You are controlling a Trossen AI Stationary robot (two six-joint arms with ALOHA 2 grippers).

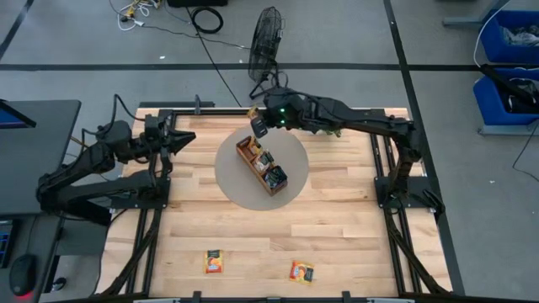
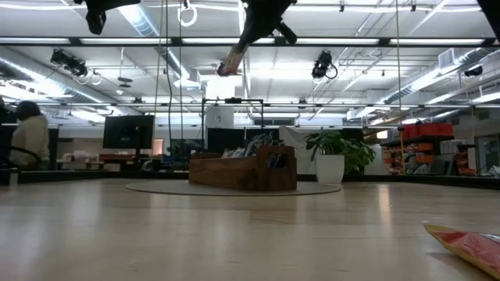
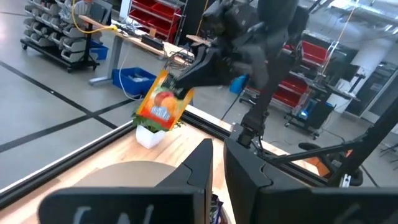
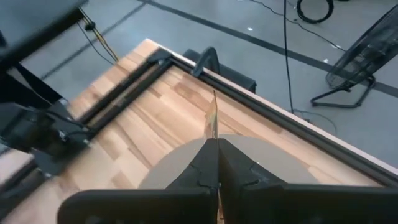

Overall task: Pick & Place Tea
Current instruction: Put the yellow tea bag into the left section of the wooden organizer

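An orange-yellow tea sachet (image 3: 159, 104) hangs in the air, with my right gripper (image 1: 258, 126) shut on it, above the far end of the brown wooden tray (image 1: 263, 167). The tray stands on a round grey mat (image 1: 232, 181) and holds several sachets. Two more orange sachets (image 1: 214, 262) (image 1: 301, 272) lie flat near the table's near edge. My left gripper (image 3: 217, 168) waits at the table's left side, pointing level toward the tray, its fingers almost together with nothing between them. My right gripper pinches the sachet between its two fingers at one upper corner (image 3: 180, 93). The fingers slant down from the table's far right. In the right wrist view the sachet shows edge-on (image 4: 213, 124), sticking out past the fingertips. It hangs tilted below the fingers, clear of the tray.
A small green plant in a white pot (image 2: 336, 152) stands at the far edge beyond the mat. Bare wooden table lies between the mat and the near edge. A black frame (image 1: 160, 227) borders the table on its sides.
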